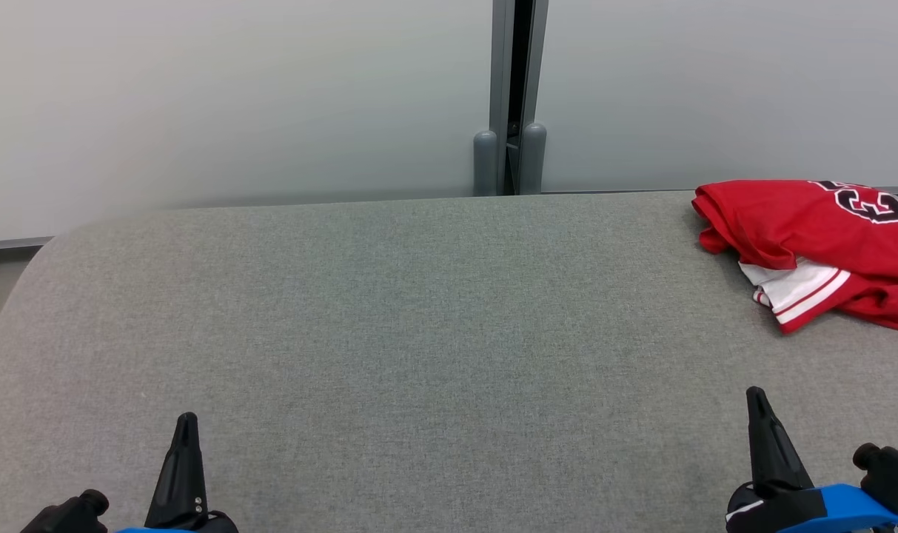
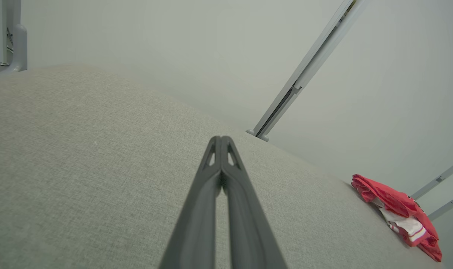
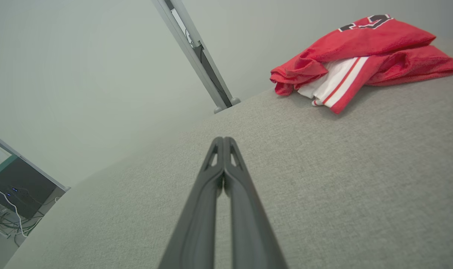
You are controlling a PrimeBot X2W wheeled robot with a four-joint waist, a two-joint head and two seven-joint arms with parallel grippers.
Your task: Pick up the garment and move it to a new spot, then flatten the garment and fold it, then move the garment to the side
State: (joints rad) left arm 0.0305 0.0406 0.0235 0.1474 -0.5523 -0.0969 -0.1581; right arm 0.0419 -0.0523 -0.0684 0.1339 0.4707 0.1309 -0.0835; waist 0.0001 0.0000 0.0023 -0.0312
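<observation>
Item, garment [image 1: 811, 237]: you have a red jersey lying crumpled at the far right corner of the grey fabric-covered table [image 1: 419, 311]. The head view's right edge cuts it off, so you cannot tell its full extent there. A black-and-white printed number shows on its top layer, but it is folded and cropped and cannot be read with certainty. A white panel with red stripes sticks out from under the red folds on the near side, and which part of the jersey it belongs to is unclear. Item, left gripper [image 1: 187, 420]: low at the near left over bare fabric, with its two dark fingers pressed together and nothing between them. The frame's bottom edge cuts off its body. Item, right gripper [image 1: 756, 396]: near right, fingers likewise closed tip to tip on nothing, well apart from the garment, with open cloth between. Its blue mount [image 1: 841, 507] is only partly in frame. Surroundings: pale wall panels behind the table, joined by a grey upright post [image 1: 517, 96]. A dark cabinet with trailing cables [image 3: 21, 186] stands beyond the table's left end in the right wrist view, its detail too small to make out.
</observation>
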